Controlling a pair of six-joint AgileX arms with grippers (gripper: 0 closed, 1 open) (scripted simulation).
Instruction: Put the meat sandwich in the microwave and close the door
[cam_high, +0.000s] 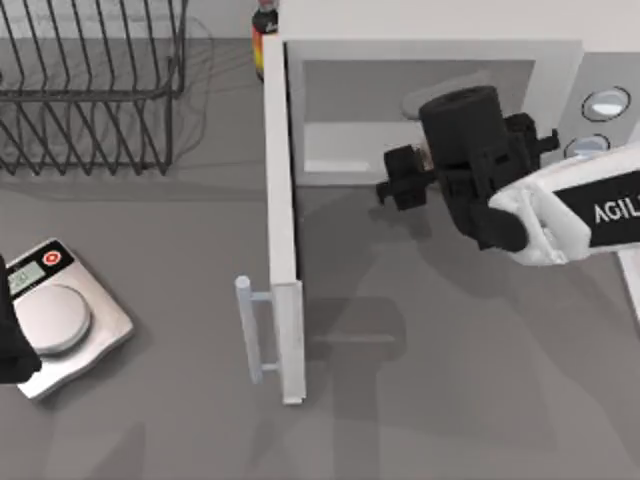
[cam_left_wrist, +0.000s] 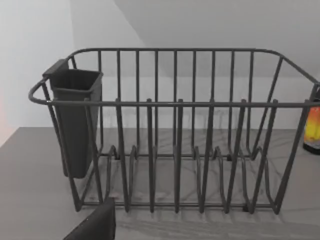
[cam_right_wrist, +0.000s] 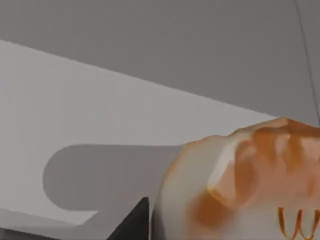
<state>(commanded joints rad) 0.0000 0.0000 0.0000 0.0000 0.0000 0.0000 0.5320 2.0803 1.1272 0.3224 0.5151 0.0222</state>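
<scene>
The white microwave stands at the back right, and its door is swung wide open toward the table's front, with the bar handle at its free edge. My right gripper reaches into the mouth of the pale cavity. It is shut on the meat sandwich, a pale tan bun with orange patches. In the right wrist view the bun hangs just above the cavity floor and casts a rounded shadow there. My left gripper is parked at the table's left edge.
A dark wire dish rack with a cutlery cup stands at the back left. A silver kitchen scale lies at the left, beside the left gripper. A bottle stands behind the door's hinge side. Two round buttons sit on the microwave's side panel.
</scene>
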